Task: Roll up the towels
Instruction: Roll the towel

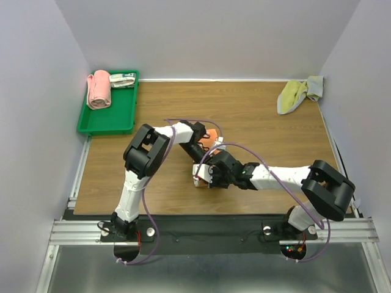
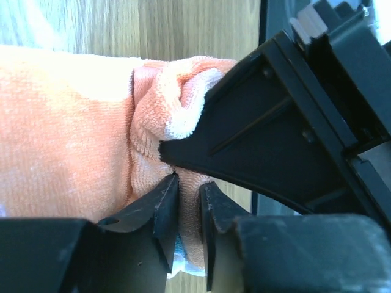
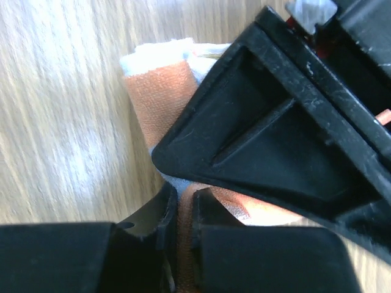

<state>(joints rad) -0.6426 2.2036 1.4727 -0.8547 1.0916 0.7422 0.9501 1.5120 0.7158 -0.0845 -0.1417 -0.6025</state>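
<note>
Mid-roll on the orange towel (image 2: pixel 67 134)
Narrow pinch on it from right hand, left hand (image 2: pixel 189 198) opening; next needs an even tuck-over.

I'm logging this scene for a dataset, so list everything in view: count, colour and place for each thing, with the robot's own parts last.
orange terry cloth towel: one, orange with white patches, mid-table between the two arms
yellow-green cloth towel with a grey part: one, crumpled at the table's far right corner
pink rolled towel: one, pink, at the tray's far end
small white-and-green item: one, in the tray beside the roll; too small to identify
green plastic tray: one, green, table's far left corner
brown wooden table: one, brown
left arm: one, black and white, jaws opening around the orange towel
right arm: one, black and white, jaws shut on the orange towel
</note>
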